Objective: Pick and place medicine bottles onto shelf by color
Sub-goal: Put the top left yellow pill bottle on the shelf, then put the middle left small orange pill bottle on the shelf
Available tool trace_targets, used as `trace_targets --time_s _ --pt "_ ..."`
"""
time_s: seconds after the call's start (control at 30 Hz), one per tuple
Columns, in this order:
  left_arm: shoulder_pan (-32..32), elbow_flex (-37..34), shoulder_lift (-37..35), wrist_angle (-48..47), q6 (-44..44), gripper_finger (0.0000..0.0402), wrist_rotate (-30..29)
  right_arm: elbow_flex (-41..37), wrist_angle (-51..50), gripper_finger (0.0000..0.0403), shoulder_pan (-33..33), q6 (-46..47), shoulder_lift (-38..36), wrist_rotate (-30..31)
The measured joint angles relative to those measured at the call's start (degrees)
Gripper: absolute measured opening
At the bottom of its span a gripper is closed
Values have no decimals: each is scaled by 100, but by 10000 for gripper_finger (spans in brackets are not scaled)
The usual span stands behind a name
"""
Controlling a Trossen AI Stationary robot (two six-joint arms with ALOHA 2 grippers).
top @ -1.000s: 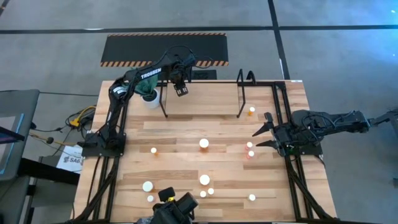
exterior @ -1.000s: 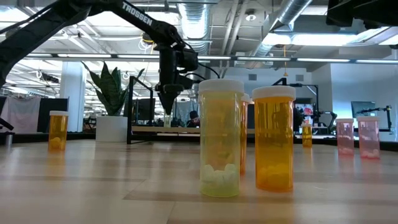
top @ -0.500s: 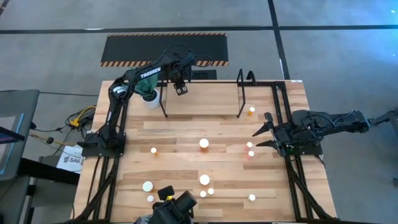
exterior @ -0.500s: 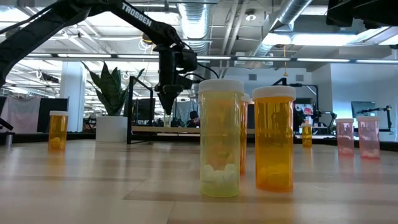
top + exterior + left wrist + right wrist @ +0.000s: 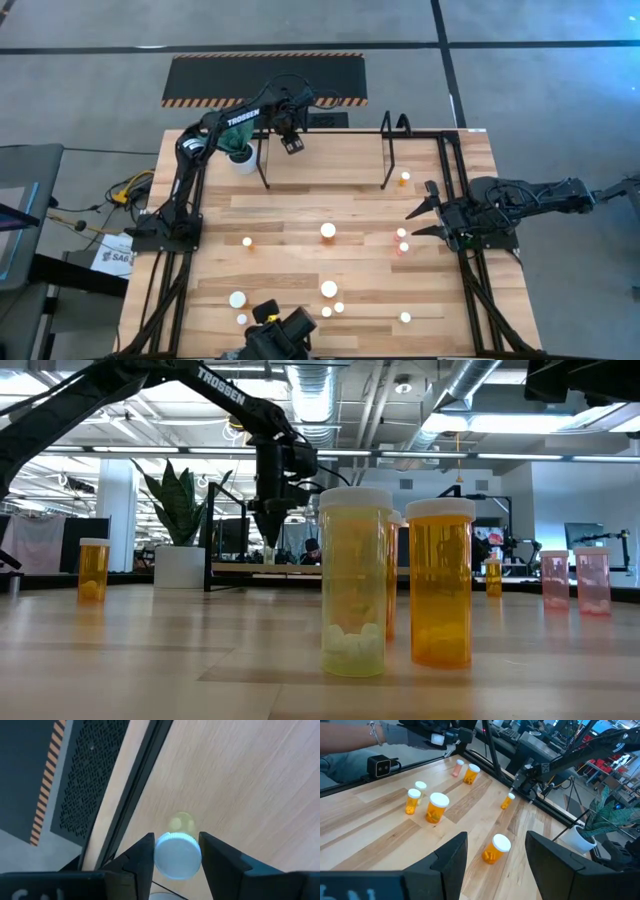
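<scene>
Release underway, upper left of high view: left gripper (image 5: 176, 851) barely parted around yellow bottle (image 5: 177, 855) over shelf (image 5: 330, 160). Lift straight, avoid tipping. Right gripper (image 5: 424, 212) wide, empty, mid-right.

Smooth pale wood table (image 5: 300, 200); translucent glossy plastic bottles (image 5: 354, 595); thin black metal shelf (image 5: 390, 150) uprights.

Bottle (image 5: 177, 855) stands on shelf (image 5: 325, 150) at its left end, plant (image 5: 240, 155) just beside.
</scene>
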Motion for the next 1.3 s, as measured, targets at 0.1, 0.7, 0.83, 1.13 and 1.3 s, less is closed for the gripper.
trace_targets --time_s 0.1,0.7,0.83,1.13,1.3 --pt "0 0 2 8 -90 149 0 0 0 223 -2 0 0 0" --pt "-20 413 -66 -194 -296 197 -36 0 2 223 -2 0 0 0" --pt "-51 734 -66 -369 -292 197 -69 0 0 223 -1 0 -2 0" --pt "-510 1586 -66 -1474 -594 197 38 0 0 223 -1 0 -1 0" --pt "-1251 1803 -284 -1997 -1256 197 1 0 4 223 -1 0 -1 0"
